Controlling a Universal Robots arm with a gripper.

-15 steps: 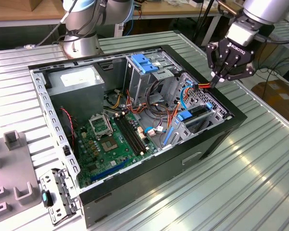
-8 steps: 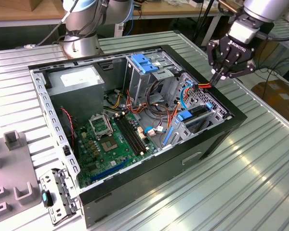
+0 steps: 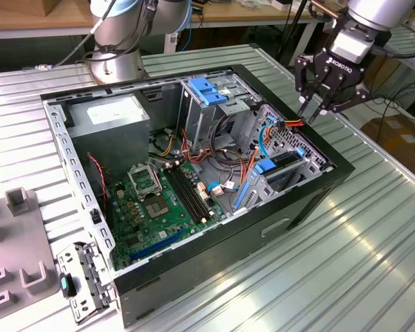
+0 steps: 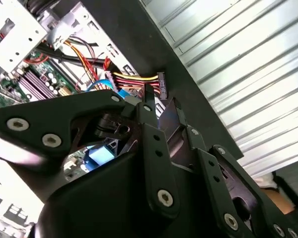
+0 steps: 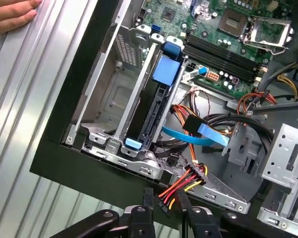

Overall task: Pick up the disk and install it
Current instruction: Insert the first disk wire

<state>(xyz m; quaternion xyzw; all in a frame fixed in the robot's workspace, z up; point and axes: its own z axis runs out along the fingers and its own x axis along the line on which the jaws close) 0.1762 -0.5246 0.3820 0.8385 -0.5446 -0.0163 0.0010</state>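
Already the disk (image 5: 154, 114) is sitting on its edge inside the silver drive cage (image 5: 109, 84). The cage is in a corner of the open computer case (image 3: 290, 214). Blue plastic is showing at both ends of the disk. So the picking up and the sliding in are looking done to me.

The gripper (image 3: 311, 111) is hanging just over that corner, above the black edge of the case. A black power plug (image 5: 161, 207) with red, yellow and black wires is lying right at the gripper's tip in both wrist views. I cannot tell whether the gripper is open, closed or pinching the plug. The plug is not joining the disk, and a flat blue cable (image 5: 208, 136) is lying loose near it. So I am guessing that hooking up the wires is the part left to do.

The case is also holding the green motherboard (image 3: 152, 200), a grey power box (image 3: 114, 114) with a white sticker, and lots of curling wires. A taller cage with a blue latch (image 3: 206, 90) on top is standing in the middle. The case is resting on a ribbed metal table (image 3: 373, 242). A person's hand (image 5: 10, 15) is resting on the table, well apart from the gripper.
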